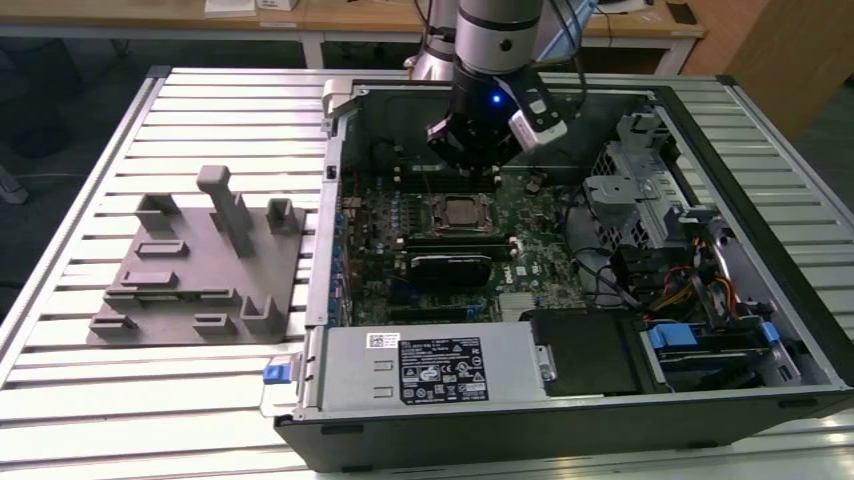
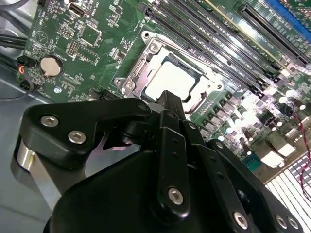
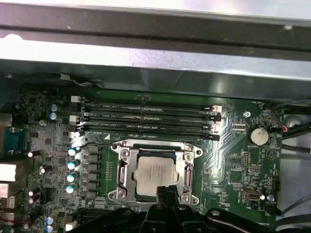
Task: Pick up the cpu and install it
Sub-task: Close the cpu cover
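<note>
A slatted metal table point(image 1: 80, 400) is carrying an open computer case point(image 1: 561, 425). Inside, the cpu point(image 3: 154, 174) is lying flat in the socket frame point(image 3: 124, 172) on the motherboard point(image 3: 233, 160). The gripper point(image 3: 167, 193) is hanging over its edge, fingers pinched together and gripping nothing. I am judging the chip light, stiff and fragile underneath, so opposite rims are looking like the safest hold.

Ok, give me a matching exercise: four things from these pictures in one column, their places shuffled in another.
Things
1. cpu
2. gripper
3. coin battery
4. grey block plate

Places
A. on the slatted table, outside the case
B. hovering over the motherboard
C. lying within the socket frame
D. on the motherboard, apart from the socket frame

Pairs: 1-C, 2-B, 3-D, 4-A
</note>
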